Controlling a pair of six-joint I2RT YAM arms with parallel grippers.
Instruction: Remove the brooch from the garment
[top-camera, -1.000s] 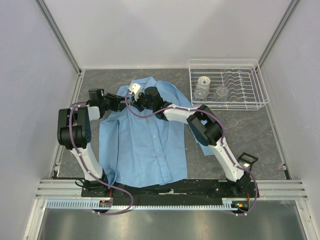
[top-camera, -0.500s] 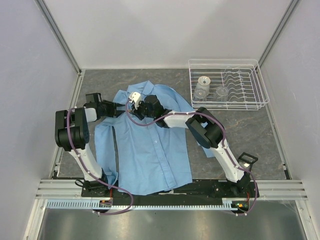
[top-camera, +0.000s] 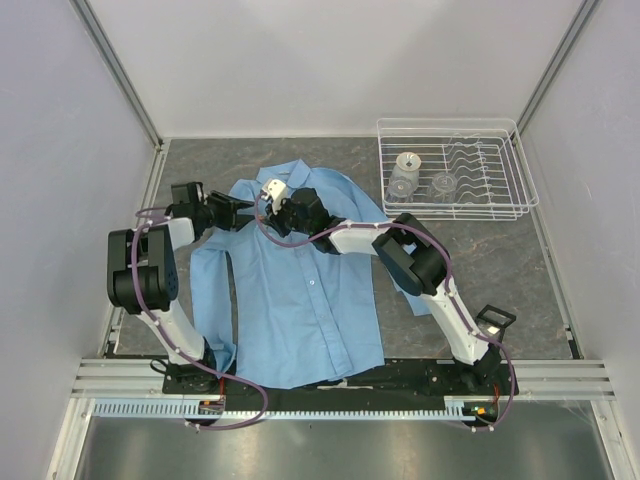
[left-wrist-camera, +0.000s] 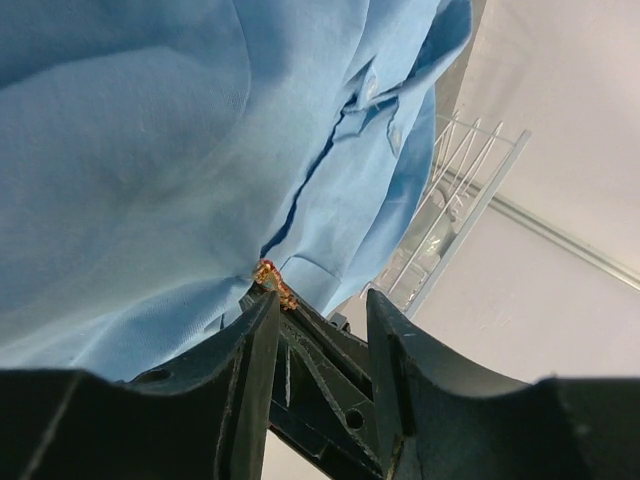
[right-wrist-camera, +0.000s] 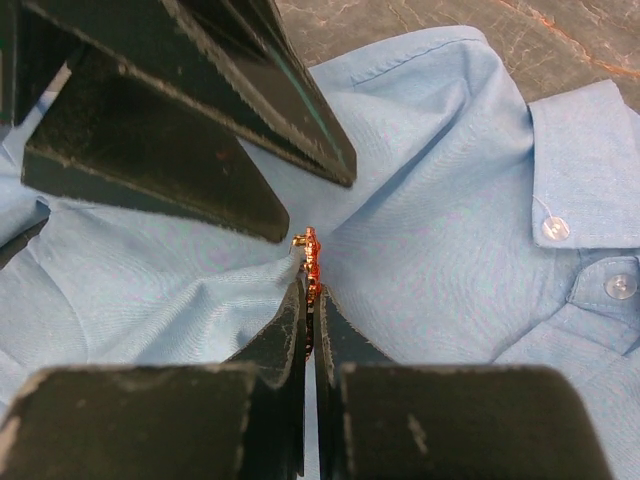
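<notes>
Brooch: a tiny orange-red pin is seen on the shirt near the collar, at the top of a small peak of pulled-up cloth.
Shirt: light blue and buttoned, it is laid front up on the worktop, with the collar toward the far side.
Right claw: it is closed, and its two fingers are pressed together on the lower end of the brooch and the cloth under it.
Left claw: it is open, with its fingers held apart. The brooch is seen just at the tip of one finger, and the right claw's tips are seen in the gap between the two.
Arms: from above, both are bent inward and are met over the upper left part of the shirt.
Dish rack: a clear wire rack is set at the far right of the worktop, near the shirt's shoulder. Two small clear jars are held in it.
</notes>
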